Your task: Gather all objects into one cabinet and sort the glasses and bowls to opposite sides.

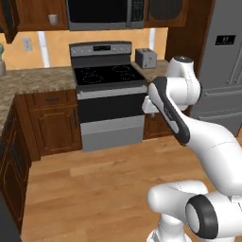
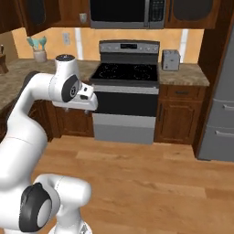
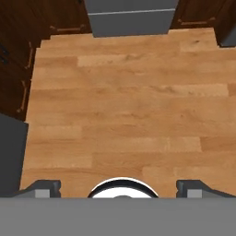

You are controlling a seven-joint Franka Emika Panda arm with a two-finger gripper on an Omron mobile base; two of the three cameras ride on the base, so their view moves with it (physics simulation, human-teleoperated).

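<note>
"What could go wrong?"

"I'm close to the cupboards on the left. If I drive carelessly, my arm could bump the stove (image 1: 109, 78)."

"And your claw?"

"My claw (image 3: 119, 189) is open wide over the wooden floor (image 3: 129, 115), holding nothing."

"Where are the cups?"

"One small grey mug (image 1: 53, 19) sits high up, left of the microwave (image 1: 106, 13)."

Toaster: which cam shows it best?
Right base view: the toaster stands unobstructed on the counter right of the stove. Left base view shows it too, smaller, near the arm. The hand view looks down at the wooden floor.
</note>
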